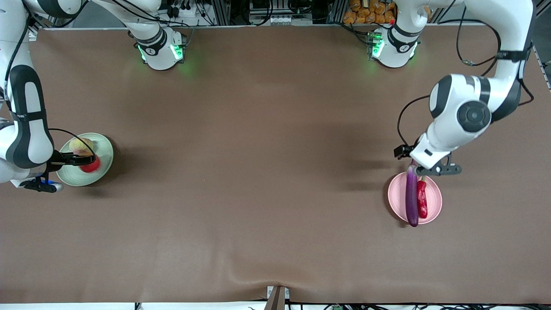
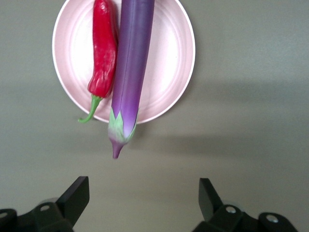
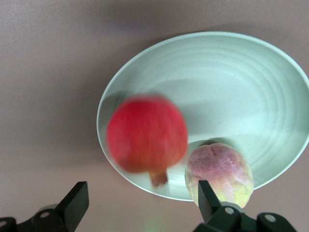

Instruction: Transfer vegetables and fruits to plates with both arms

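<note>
Both my grippers hang wide open and empty — the left gripper [image 2: 140, 203] over the eggplant [image 1: 412, 196] and chili [image 1: 422, 199] on the pink plate [image 1: 435, 202], the right gripper [image 3: 140, 205] over the green plate [image 3: 270, 87]. The blurred red fruit [image 3: 147, 134] beside the pale fruit [image 3: 219, 172] worries me — it could roll off the rim.

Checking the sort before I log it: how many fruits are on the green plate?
2. The red fruit and the yellow-green fruit both lie on the green plate at the right arm's end, the red one nearer the front camera, under the open right hand. Neither looks hidden.
</note>
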Controlling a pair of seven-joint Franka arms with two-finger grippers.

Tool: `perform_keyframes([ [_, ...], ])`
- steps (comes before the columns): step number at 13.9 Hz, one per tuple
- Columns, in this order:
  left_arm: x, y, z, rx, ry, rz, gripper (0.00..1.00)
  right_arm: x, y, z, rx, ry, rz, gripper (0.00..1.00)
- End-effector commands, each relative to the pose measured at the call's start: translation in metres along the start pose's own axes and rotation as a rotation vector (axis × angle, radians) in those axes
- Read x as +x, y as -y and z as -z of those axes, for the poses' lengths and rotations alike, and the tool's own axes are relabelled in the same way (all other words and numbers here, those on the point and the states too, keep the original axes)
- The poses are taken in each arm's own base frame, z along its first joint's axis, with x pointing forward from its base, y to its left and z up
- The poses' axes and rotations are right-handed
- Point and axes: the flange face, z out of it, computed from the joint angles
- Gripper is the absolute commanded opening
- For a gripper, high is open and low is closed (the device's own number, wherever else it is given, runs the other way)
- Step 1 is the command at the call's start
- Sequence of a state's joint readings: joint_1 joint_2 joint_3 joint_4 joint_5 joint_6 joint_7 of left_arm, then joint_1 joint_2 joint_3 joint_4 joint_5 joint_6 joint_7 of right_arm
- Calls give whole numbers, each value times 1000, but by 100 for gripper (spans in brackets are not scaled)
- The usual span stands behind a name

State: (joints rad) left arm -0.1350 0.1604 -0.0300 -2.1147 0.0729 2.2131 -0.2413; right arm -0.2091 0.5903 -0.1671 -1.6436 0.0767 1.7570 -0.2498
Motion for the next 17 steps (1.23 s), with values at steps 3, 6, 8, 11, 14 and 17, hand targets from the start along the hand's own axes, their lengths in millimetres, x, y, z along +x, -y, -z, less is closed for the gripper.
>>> perform_keyframes([
  [3,5,9,88,-3,1,46,100,-6,25,41,15,20,39,100],
  [6,17,19,140,-3,0,66,100,-16,74,116,80,4,106,100],
  [8,16,29,162,0,5,76,100,-21,134,155,34,-42,203,100],
  [11,2,35,206,8,57,36,100,-50,193,232,-64,-166,293,100],
  [14,-35,57,254,-71,41,-12,100,-114,222,299,-85,-271,337,100],
  [17,-52,59,280,-62,65,-88,100,-182,231,334,-78,-274,342,100],
])
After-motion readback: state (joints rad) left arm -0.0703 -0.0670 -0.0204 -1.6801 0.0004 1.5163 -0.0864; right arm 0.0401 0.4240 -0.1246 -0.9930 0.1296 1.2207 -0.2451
